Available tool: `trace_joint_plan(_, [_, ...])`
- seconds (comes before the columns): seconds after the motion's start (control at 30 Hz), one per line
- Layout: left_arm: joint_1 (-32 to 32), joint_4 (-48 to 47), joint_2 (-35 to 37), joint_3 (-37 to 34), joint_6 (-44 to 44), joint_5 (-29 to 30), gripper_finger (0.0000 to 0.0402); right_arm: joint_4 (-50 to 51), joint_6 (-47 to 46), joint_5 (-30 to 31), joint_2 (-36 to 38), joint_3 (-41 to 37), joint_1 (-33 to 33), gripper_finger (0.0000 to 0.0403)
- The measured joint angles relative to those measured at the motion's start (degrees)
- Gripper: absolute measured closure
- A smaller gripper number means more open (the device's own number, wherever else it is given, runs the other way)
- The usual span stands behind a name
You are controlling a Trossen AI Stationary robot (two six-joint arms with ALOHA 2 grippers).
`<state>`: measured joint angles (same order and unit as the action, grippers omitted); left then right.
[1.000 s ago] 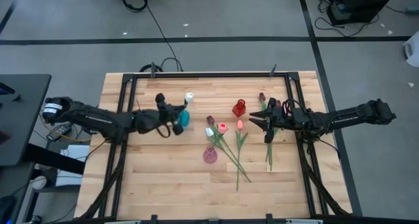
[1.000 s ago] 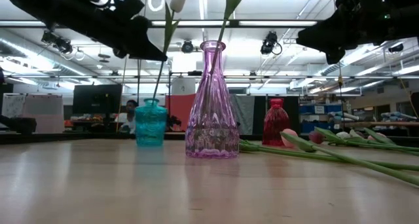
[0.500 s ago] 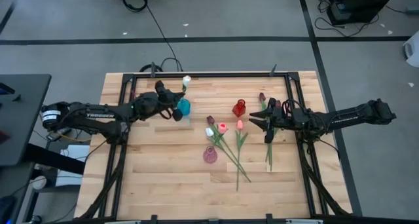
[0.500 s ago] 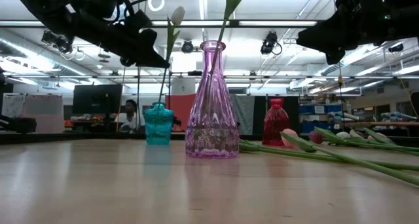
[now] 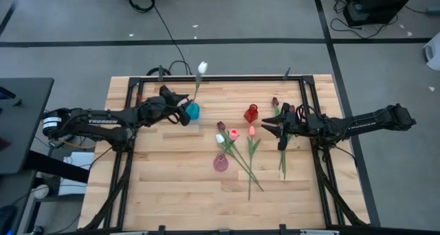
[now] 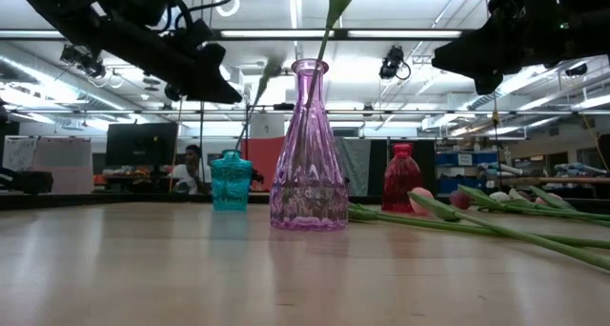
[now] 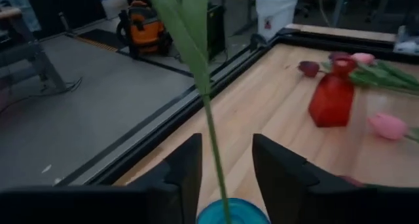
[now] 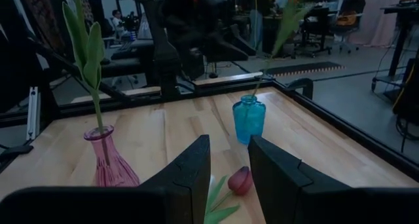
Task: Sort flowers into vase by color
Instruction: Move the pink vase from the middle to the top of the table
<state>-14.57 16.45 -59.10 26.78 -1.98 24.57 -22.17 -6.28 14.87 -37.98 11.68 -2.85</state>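
Observation:
A white tulip (image 5: 202,68) stands with its stem in the teal vase (image 5: 192,111) and leans toward the far edge. My left gripper (image 5: 181,113) is open just left of that vase. In the left wrist view its fingers stand on either side of the stem (image 7: 215,152) without touching it, above the vase mouth (image 7: 229,212). Pink, white and dark red tulips (image 5: 237,142) lie flat on the table. The pink vase (image 6: 308,154) holds one leafy stem (image 8: 93,67). The red vase (image 5: 251,114) stands farther back. My right gripper (image 5: 269,130) hovers open over the table, right of the red vase.
Two more dark red tulips (image 5: 276,102) lie near the right arm. Black frame rails (image 5: 206,77) run along the table's far edge and sides. Bare wood lies on the near left part of the table (image 5: 165,187). A person (image 6: 193,164) is in the room beyond.
My left gripper has moved toward the table's far edge. The teal vase has slid the same way with it. The white tulip in that vase has tipped over toward the far edge, so its head now sits lower. The right arm has kept still.

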Motion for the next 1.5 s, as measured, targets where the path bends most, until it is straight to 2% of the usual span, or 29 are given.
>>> trace_joint_plan(0.2, [5.84, -6.05, 7.13, -0.02, -2.24, 1.96, 0.0255, 0.33, -0.53, 0.0, 0.0, 0.0, 0.0, 0.0285])
trace_joint_plan(0.33, [13.02, -7.26, 7.72, -0.01, -7.83, 1.28, 0.0255, 1.88, -2.21, 0.0, -1.23, -0.02, 0.0, 0.0285])
trace_joint_plan(0.47, [22.99, -3.62, 0.67, 0.0, -14.85, 1.02, 0.0254, -0.07, -2.54, 1.04, -4.03, -0.02, 0.04, 0.0285])
trace_joint_plan(0.57, [29.24, 5.05, -6.91, 0.0, -15.73, 0.72, 0.0254, -2.27, -2.11, 1.91, -5.69, -0.02, 0.05, 0.0285])
trace_joint_plan(0.67, [32.75, 15.22, -15.12, 0.02, -13.53, 0.71, 0.0254, -3.91, -1.65, 1.9, -6.72, -0.02, 0.07, 0.0285])
trace_joint_plan(0.8, [33.87, 25.81, -24.89, 1.72, -13.32, 0.57, 0.0248, -4.37, -1.58, 1.9, -6.99, 0.0, 0.07, 0.0285])
trace_joint_plan(0.97, [33.81, 27.49, -32.27, 5.9, -10.46, -0.73, 0.0207, -4.37, -1.54, 1.03, -6.97, 0.0, 0.09, 0.0285])
trace_joint_plan(1.27, [33.8, 29.65, -34.17, 7.32, -10.15, -1.95, 0.0095, -4.53, -1.07, 0.37, -6.99, 0.0, 0.09, 0.0285])
trace_joint_plan(1.37, [33.34, 30.8, -34.46, 7.54, -10.54, -2.05, 0.0085, -5.42, -0.86, 0.39, -6.97, 0.0, 0.09, 0.0285])
trace_joint_plan(1.5, [32.96, 30.38, -37.8, 9.4, -10.39, -1.76, 0.0095, -5.67, -0.64, 0.42, -6.98, 0.0, 0.09, 0.0285])
